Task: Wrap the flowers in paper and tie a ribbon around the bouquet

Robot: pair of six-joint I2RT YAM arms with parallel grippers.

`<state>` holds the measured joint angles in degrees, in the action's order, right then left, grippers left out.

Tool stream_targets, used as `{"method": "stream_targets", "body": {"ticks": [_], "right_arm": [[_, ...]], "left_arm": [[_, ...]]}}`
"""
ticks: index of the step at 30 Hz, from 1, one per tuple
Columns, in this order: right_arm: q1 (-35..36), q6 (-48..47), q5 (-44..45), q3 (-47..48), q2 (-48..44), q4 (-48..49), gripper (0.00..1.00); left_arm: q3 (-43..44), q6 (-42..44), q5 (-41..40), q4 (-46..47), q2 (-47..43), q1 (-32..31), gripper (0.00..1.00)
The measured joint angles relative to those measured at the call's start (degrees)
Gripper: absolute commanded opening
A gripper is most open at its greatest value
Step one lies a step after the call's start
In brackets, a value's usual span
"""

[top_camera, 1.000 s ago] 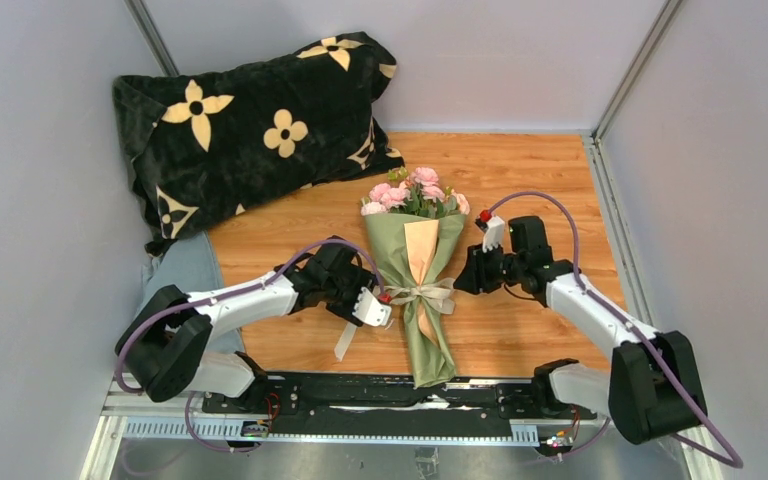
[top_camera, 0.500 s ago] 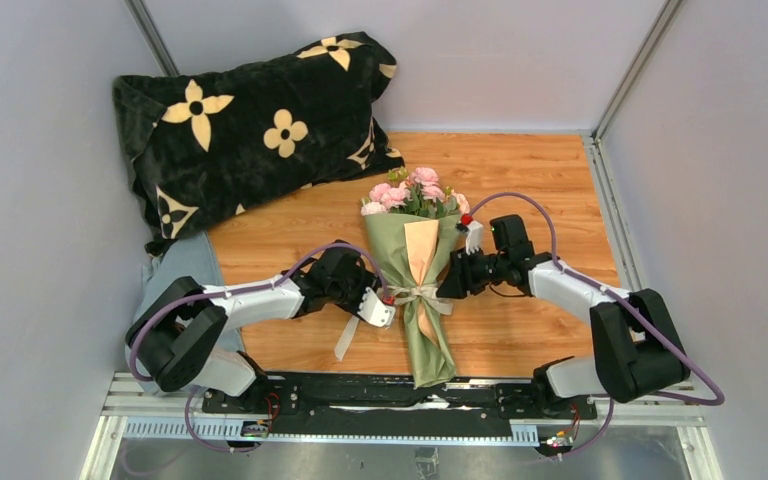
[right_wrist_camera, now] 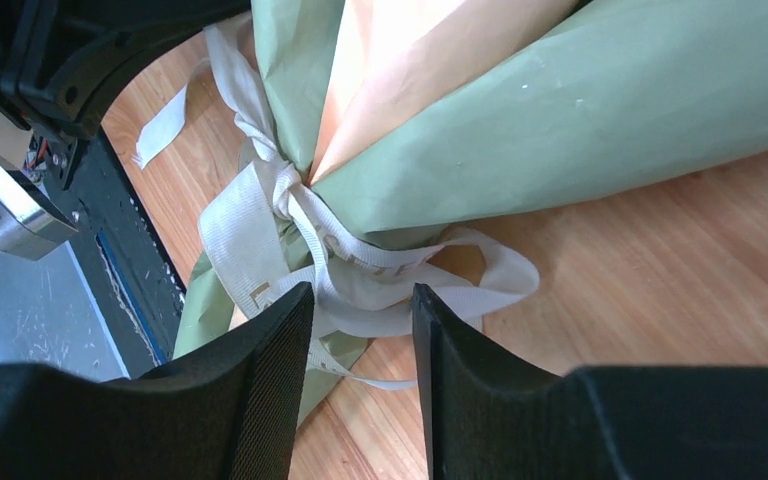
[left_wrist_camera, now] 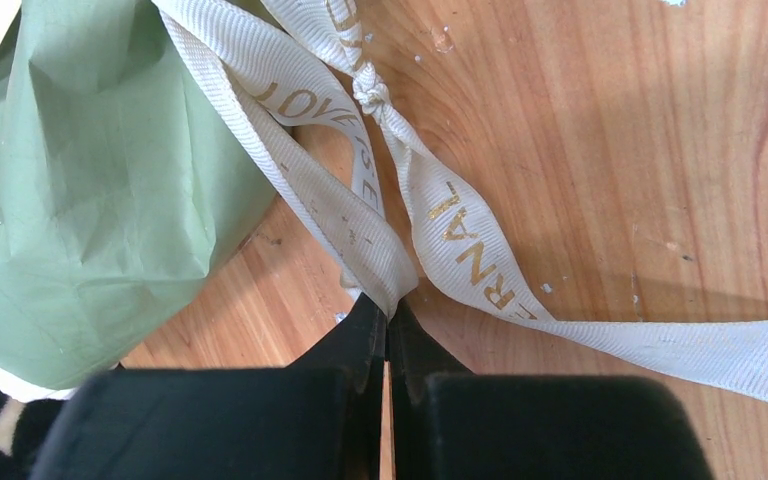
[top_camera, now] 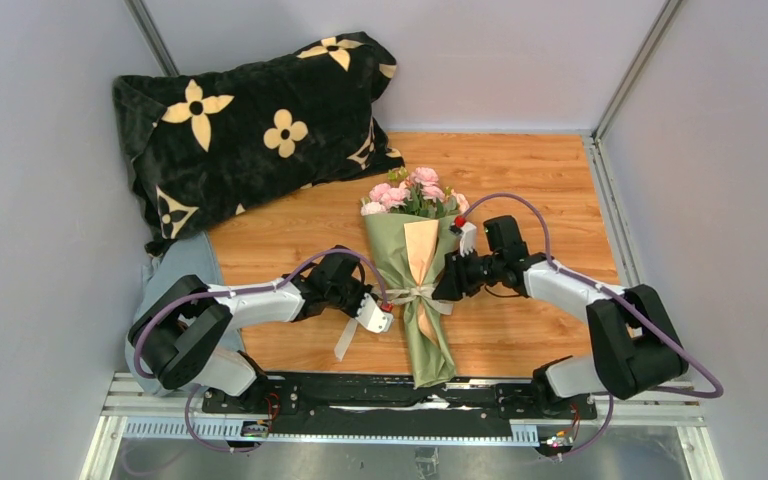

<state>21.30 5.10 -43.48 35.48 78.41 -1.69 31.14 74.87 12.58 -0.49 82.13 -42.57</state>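
The bouquet (top_camera: 415, 270) lay on the table (top_camera: 530, 190) for bow-tightening: the left gripper (left_wrist_camera: 388, 312) pinched one ribbon (left_wrist_camera: 460, 250) loop, while the right gripper (right_wrist_camera: 362, 295) gaped around the other, seemingly untouched, needing to close, then pull outward.

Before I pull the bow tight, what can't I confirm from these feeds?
- Left wrist: the left gripper is shut on a ribbon loop; the long tail runs off the right edge.
- Right wrist: unclear whether the fingers of the open right gripper touch the loop between them.
- Top view: the knot is too small to judge.
- All views: the stems are hidden inside the paper.
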Motion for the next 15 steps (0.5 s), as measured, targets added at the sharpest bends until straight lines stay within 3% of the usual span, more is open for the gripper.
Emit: {"method": "stream_targets", "body": {"ticks": [2,3,5,15], "right_arm": [[0.6,0.0,0.0,0.0,0.6,0.0,0.25],[0.8,0.3,0.2,0.0,0.9,-0.1,0.12],[0.9,0.2,0.7,0.3,0.9,-0.7,0.01],[-0.4,2.7,11.6,0.5,-6.6,-7.4,0.0]], "left_arm": [[0.0,0.0,0.0,0.0,0.0,0.0,0.0],[0.0,0.0,0.0,0.0,0.0,0.0,0.0],[0.0,0.0,-0.1,0.0,0.0,0.0,0.0],[-0.1,2.0,-1.9,0.2,0.0,0.2,0.0]]}}
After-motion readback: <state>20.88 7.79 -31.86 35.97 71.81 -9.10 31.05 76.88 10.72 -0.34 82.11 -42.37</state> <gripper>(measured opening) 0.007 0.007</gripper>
